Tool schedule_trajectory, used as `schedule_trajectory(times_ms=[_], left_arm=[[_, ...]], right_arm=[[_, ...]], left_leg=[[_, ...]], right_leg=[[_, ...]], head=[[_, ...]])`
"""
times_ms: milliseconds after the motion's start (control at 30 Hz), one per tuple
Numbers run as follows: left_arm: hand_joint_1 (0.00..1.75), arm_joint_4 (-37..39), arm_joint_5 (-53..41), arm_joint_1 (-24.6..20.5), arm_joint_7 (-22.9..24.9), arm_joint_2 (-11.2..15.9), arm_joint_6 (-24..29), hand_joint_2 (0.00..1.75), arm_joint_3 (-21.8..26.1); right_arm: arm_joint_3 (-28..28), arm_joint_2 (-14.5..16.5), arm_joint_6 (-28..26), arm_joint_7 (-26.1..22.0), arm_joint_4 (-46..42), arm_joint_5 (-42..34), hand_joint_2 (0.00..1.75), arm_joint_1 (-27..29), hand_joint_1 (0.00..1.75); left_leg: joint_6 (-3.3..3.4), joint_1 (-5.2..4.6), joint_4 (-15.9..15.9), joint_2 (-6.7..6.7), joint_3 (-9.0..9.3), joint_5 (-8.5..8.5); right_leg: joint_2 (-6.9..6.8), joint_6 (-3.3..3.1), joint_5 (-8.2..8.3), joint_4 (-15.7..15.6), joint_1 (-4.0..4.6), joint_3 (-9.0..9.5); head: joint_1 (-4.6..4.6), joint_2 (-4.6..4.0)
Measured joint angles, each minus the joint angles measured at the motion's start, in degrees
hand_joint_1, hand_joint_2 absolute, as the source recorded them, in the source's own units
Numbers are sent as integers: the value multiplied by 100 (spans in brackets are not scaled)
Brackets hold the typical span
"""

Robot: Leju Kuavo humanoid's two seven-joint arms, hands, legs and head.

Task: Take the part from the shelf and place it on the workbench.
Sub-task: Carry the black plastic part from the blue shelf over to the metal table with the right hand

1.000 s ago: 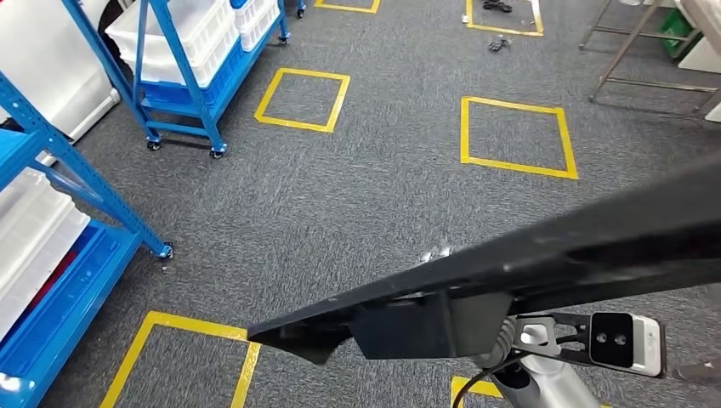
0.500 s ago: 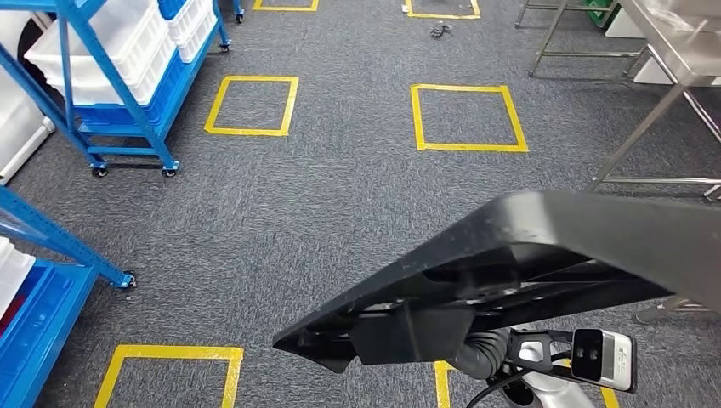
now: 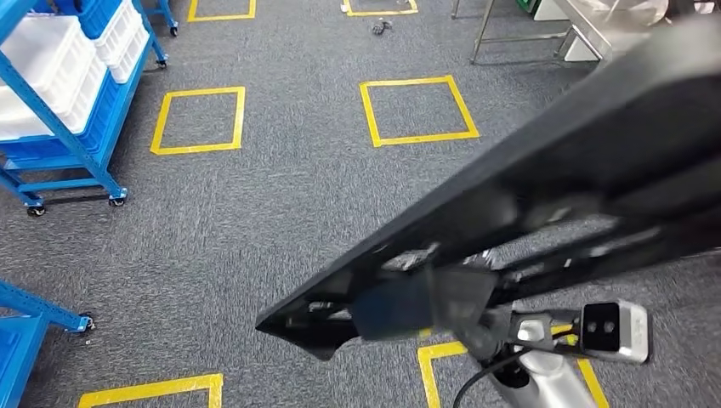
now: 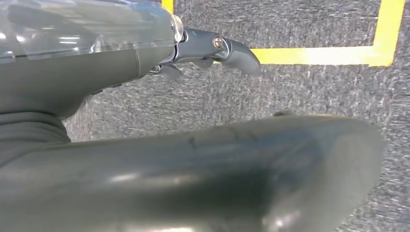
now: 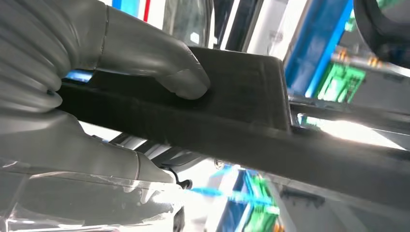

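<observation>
A long black part point(image 3: 553, 161) slants across the head view from lower left to upper right, above the grey carpet. My right hand point(image 5: 72, 96) grips it, with the thumb point(image 5: 164, 65) pressed on its flat black face point(image 5: 241, 77). In the head view that hand sits mostly hidden under the part, above the silver right arm point(image 3: 544, 382). My left hand point(image 4: 87, 58) hangs over the carpet with a dark finger point(image 4: 232, 48) stretched out and nothing in it. The steel workbench point(image 3: 595, 25) stands at the far right. A blue shelf point(image 3: 59, 127) with white bins stands at the left.
Yellow tape squares point(image 3: 417, 110) mark the carpet ahead and near my feet point(image 3: 442, 357). A second blue rack foot with a caster point(image 3: 81, 321) sits at the lower left. Small dark bits lie on the floor point(image 3: 380, 27) near a far tape square.
The whole view has swung to the right: shelves slid left, and so did the workbench at the top right. The part stays in my right hand, its far end now higher in the picture.
</observation>
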Motion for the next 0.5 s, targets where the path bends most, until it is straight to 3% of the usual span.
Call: schedule_trajectory(times_ms=[67,133,200,233,267,300,367,433,500], left_arm=[[0,0,-37,-27,8,-10,-21,0,-9],[0,0,-83,-30,9,-14,-26,0,-19],[0,0,-119,-20,8,-10,-24,0,-30],[0,0,-132,-19,6,-9,-24,0,-33],[0,0,-143,-23,3,-8,-24,0,-37],[0,0,-156,-29,-1,-10,-25,0,-41],[0,0,-181,-37,-12,-19,-26,0,-50],[0,0,-193,-39,-21,-28,-27,0,-61],[0,0,-203,-50,-31,-33,-28,0,-80]], right_arm=[[-37,-131,-103,4,10,-205,175,-115,175],[-68,-255,-184,8,10,-359,175,-181,175],[-74,-378,-250,-3,10,-460,175,-186,175],[-74,-438,-273,-16,10,-494,175,-176,175],[-75,-497,-290,-31,10,-518,175,-166,175],[-79,-557,-302,-51,9,-534,175,-158,175],[-97,-652,-318,-99,1,-551,175,-145,175],[-118,-717,-338,-148,-15,-553,175,-127,175],[-138,-772,-358,-180,-31,-553,175,-90,175]], left_leg=[[79,2,-52,111,15,38],[129,-11,-84,234,25,46],[155,-34,-86,372,27,33],[163,-44,-86,443,32,23],[166,-52,-86,508,43,11],[165,-59,-86,570,63,-4],[145,-79,-87,676,106,-41],[104,-98,-92,784,135,-75],[55,-107,-107,898,163,-110]], right_leg=[[-236,52,-108,171,10,-86],[-555,97,-419,756,16,-371],[-646,124,-662,1415,-1,-716],[-658,122,-646,1521,-4,-780],[-672,110,-528,1408,-1,-727],[-715,83,-335,1077,14,-556],[-949,4,-43,290,91,-144],[-1072,-67,17,-69,165,27],[-941,-117,33,-116,161,39]], head=[[19,-1],[42,-1],[46,0],[46,0],[46,0],[46,0],[46,0],[45,0],[40,0]])
